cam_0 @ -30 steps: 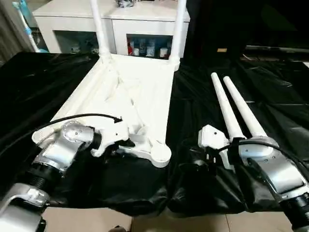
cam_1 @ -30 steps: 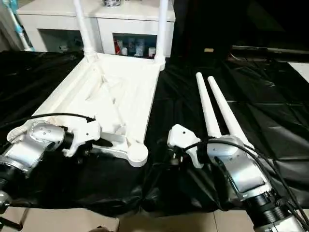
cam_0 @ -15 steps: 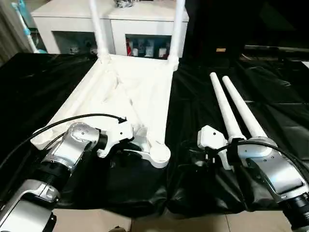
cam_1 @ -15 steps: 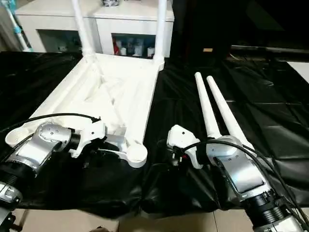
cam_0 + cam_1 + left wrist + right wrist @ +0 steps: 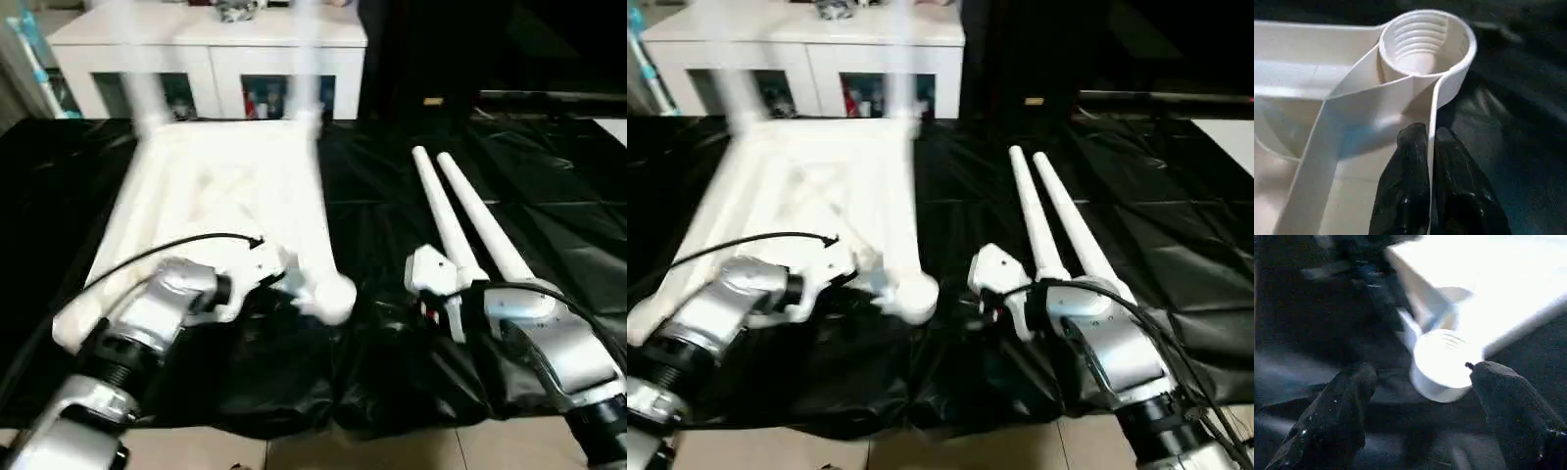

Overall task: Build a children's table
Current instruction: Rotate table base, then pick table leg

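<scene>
The children's table top (image 5: 225, 196) lies upside down on the black cloth, ribbed underside up. Two legs (image 5: 147, 88) stand blurred in its far corner sockets. My left gripper (image 5: 1427, 134) is shut on the thin rim wall just beside the near corner socket (image 5: 1425, 44); from above, that gripper (image 5: 282, 284) sits at the table's near right corner. Two loose white legs (image 5: 441, 220) lie side by side on the cloth to the right. My right gripper (image 5: 1420, 369) stands open, its fingers wide apart, facing the same socket (image 5: 1442, 364) from a short distance without touching it.
A white cabinet (image 5: 211, 39) with glass doors stands behind the draped table. The black cloth (image 5: 549, 176) is wrinkled and hangs over the front edge, with bare floor (image 5: 294, 450) below. My right forearm (image 5: 534, 333) lies over the near ends of the loose legs.
My left gripper's fingers have closed onto the table's rim. The table top is moving: its far end with the two standing legs has swung to the left. The right arm has begun to move.
</scene>
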Controlling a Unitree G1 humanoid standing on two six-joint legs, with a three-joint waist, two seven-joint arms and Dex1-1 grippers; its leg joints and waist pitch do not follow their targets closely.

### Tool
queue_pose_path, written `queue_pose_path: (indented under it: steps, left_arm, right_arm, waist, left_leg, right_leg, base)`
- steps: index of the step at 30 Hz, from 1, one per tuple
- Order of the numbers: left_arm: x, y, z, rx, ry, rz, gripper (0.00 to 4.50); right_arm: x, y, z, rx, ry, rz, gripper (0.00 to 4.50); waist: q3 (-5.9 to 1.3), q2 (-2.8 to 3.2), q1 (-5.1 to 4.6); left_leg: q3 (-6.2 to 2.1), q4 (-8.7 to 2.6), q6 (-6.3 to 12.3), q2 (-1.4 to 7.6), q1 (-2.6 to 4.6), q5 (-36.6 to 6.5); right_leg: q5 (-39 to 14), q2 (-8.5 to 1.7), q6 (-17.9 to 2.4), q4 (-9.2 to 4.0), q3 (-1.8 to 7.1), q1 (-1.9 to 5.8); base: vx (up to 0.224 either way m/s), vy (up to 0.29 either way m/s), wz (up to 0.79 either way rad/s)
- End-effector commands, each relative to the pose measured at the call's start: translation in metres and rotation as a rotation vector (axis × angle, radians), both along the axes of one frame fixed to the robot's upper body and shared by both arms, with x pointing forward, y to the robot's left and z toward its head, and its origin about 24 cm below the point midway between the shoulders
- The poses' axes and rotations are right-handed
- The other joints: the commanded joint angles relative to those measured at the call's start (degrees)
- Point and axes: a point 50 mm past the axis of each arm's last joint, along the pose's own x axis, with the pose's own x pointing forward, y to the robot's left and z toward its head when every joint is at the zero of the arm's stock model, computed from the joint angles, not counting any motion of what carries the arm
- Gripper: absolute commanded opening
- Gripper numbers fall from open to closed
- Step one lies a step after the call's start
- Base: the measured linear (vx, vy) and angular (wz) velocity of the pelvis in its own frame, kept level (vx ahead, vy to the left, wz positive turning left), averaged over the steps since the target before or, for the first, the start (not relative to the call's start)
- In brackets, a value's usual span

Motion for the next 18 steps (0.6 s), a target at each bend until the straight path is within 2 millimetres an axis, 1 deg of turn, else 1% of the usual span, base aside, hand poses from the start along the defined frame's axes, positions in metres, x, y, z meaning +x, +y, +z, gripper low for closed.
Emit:
queue_pose_path:
  steps: [1, 2, 3, 5, 7, 9, 10, 11, 12, 13, 15, 16, 17, 18]
  left_arm:
    - [-0.002, 0.002, -0.010, -0.014, -0.002, 0.061, 0.02]
    - [-0.002, -0.004, -0.009, -0.016, -0.044, 0.046, 0.01]
    - [-0.001, -0.009, -0.008, -0.015, -0.087, 0.031, 0.01]
    - [-0.002, -0.011, -0.009, -0.010, -0.072, 0.041, 0.01]
    - [-0.003, -0.013, -0.009, 0.012, -0.086, 0.020, 0.01]
    - [-0.005, -0.014, -0.009, 0.023, -0.105, 0.004, 0.01]
    - [-0.005, -0.015, -0.008, 0.025, -0.107, 0.002, 0.01]
    - [-0.005, -0.014, -0.007, 0.026, -0.121, 0.010, 0.30]
    - [-0.004, -0.011, -0.005, 0.037, -0.129, 0.017, 0.47]
    - [-0.004, -0.009, -0.005, 0.042, -0.129, 0.022, 0.47]
    - [-0.001, -0.003, 0.001, 0.038, -0.153, 0.040, 0.66]
    - [0.000, 0.000, 0.005, 0.032, -0.175, 0.052, 0.88]
    - [0.001, 0.002, 0.008, 0.028, -0.191, 0.060, 0.88]
    - [0.002, 0.004, 0.010, 0.026, -0.205, 0.062, 0.93]
  right_arm:
    - [0.010, -0.006, 0.006, -0.012, -0.053, -0.078, 3.59]
    - [0.013, -0.007, 0.006, -0.013, -0.053, -0.109, 3.59]
    - [0.015, -0.007, 0.005, -0.014, -0.052, -0.136, 3.59]
    - [0.017, -0.008, 0.005, -0.023, -0.068, -0.159, 3.59]
    - [0.020, -0.010, 0.004, -0.032, -0.068, -0.200, 3.59]
    - [0.027, -0.013, 0.004, -0.044, -0.100, -0.283, 3.59]
    - [0.032, -0.015, 0.005, -0.047, -0.113, -0.341, 3.59]
    - [0.038, -0.018, 0.005, -0.044, -0.112, -0.418, 3.59]
    - [0.044, -0.021, 0.005, -0.021, -0.073, -0.507, 3.59]
    - [0.048, -0.023, 0.005, -0.001, -0.033, -0.570, 3.59]
    - [0.053, -0.026, 0.006, 0.024, 0.025, -0.669, 3.86]
    - [0.056, -0.028, 0.007, 0.020, 0.037, -0.709, 3.92]
    - [0.057, -0.029, 0.007, 0.016, 0.044, -0.734, 3.92]
    - [0.059, -0.031, 0.007, 0.002, 0.042, -0.750, 4.12]
  waist:
    - [-3.62, -0.25, 0.69]
    - [-3.69, -0.19, 0.71]
    - [-3.77, -0.21, 0.76]
    - [-4.00, -0.27, 0.82]
    - [-3.97, -0.14, 0.96]
    - [-3.92, 0.08, 0.93]
    - [-3.95, 0.11, 0.81]
    - [-3.95, 0.17, 0.73]
    - [-3.98, 0.51, 0.65]
    - [-3.98, 0.39, 0.45]
    - [-4.02, 0.51, 0.48]
    - [-4.08, 0.42, 0.42]
    - [-4.07, 0.51, 0.51]
    - [-4.08, 0.59, 0.50]
  left_leg:
    - [-1.34, -3.65, 2.76, 2.49, 0.25, -13.96]
    - [-1.32, -3.63, 2.95, 2.53, 0.35, -13.71]
    - [-1.35, -3.61, 3.16, 2.56, 0.30, -13.15]
    - [-1.22, -3.48, 3.76, 2.54, 0.15, -11.24]
    - [-1.19, -3.48, 4.18, 2.55, 0.15, -11.07]
    - [-1.25, -3.56, 3.89, 2.60, 0.17, -11.59]
    - [-1.16, -3.53, 3.47, 2.48, 0.30, -12.25]
    - [-1.22, -3.63, 3.11, 2.51, 0.35, -12.32]
    - [-1.30, -3.63, 2.79, 2.54, 0.34, -12.26]
    - [-1.27, -3.70, 2.57, 2.41, 0.40, -12.65]
    - [-1.26, -3.68, 2.23, 2.45, 0.48, -12.38]
    - [-1.29, -3.75, 1.98, 2.52, 0.46, -12.21]
    - [-1.28, -3.70, 1.84, 2.54, 0.56, -12.21]
    - [-1.27, -3.74, 1.58, 2.50, 0.51, -12.33]
  right_leg:
    - [-21.15, -4.82, -8.77, -5.45, 2.67, 2.91]
    - [-20.29, -4.74, -8.84, -5.43, 2.69, 2.84]
    - [-19.16, -4.71, -8.98, -5.36, 2.69, 2.89]
    - [-14.23, -4.63, -10.16, -4.71, 2.75, 3.02]
    - [-14.64, -4.75, -10.12, -4.78, 2.74, 3.02]
    - [-15.86, -4.76, -9.90, -4.89, 2.68, 2.89]
    - [-16.88, -4.67, -9.69, -5.04, 2.64, 2.82]
    - [-17.16, -4.65, -9.72, -5.00, 2.64, 2.81]
    - [-16.78, -4.65, -9.91, -4.85, 2.69, 2.76]
    - [-16.84, -4.51, -9.99, -5.02, 2.63, 2.81]
    - [-15.62, -4.47, -10.22, -4.82, 2.74, 2.81]
    - [-14.58, -4.48, -10.44, -4.66, 2.75, 2.88]
    - [-14.29, -4.51, -10.54, -4.62, 2.77, 2.78]
    - [-14.05, -4.55, -10.59, -4.58, 2.76, 2.85]
  base:
    - [0.000, 0.000, 0.00]
    - [0.000, 0.000, 0.00]
    - [0.000, 0.000, 0.00]
    - [0.000, 0.000, 0.00]
    - [0.000, 0.000, 0.00]
    - [0.000, 0.000, 0.00]
    - [0.000, 0.000, 0.00]
    - [0.000, 0.000, 0.00]
    - [0.000, 0.000, 0.00]
    - [0.000, 0.000, 0.00]
    - [0.000, 0.000, 0.00]
    - [0.000, 0.000, 0.00]
    - [0.000, 0.000, 0.00]
    - [0.000, 0.000, 0.00]
